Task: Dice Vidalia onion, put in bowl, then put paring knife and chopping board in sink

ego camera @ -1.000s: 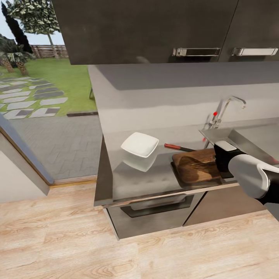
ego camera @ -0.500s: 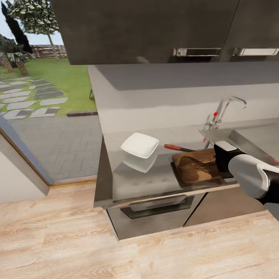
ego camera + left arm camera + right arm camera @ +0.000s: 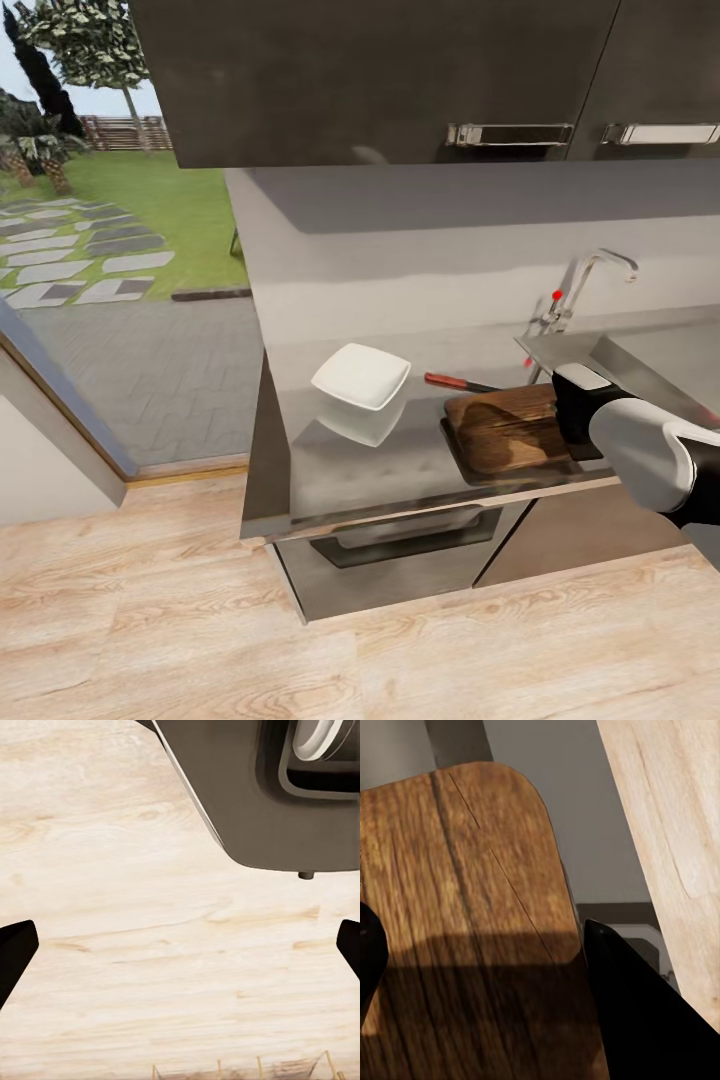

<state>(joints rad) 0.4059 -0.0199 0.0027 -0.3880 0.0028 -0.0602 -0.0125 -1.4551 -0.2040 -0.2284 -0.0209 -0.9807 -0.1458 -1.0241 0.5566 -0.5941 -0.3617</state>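
Observation:
The dark wooden chopping board (image 3: 505, 428) is held just above the glossy grey countertop (image 3: 380, 470), near its front edge. Just behind it rests the red-handled paring knife (image 3: 455, 381). Left of the knife stands the white squarish bowl (image 3: 361, 375). The sink (image 3: 650, 365) with its chrome tap (image 3: 590, 275) is at the right, partly behind my right arm (image 3: 640, 450). The Vidalia onion is out of view. My right gripper (image 3: 480, 937) holds the board (image 3: 472, 892) between its fingers. My left gripper (image 3: 180, 945) hangs open over the wooden floor (image 3: 150, 907).
Dark wall cabinets (image 3: 400, 80) with steel handles overhang the counter. An oven front (image 3: 400, 545) sits under the countertop. Left of the counter's end a glass wall (image 3: 120, 300) looks onto a garden. Pale wood floor (image 3: 200, 640) lies in front.

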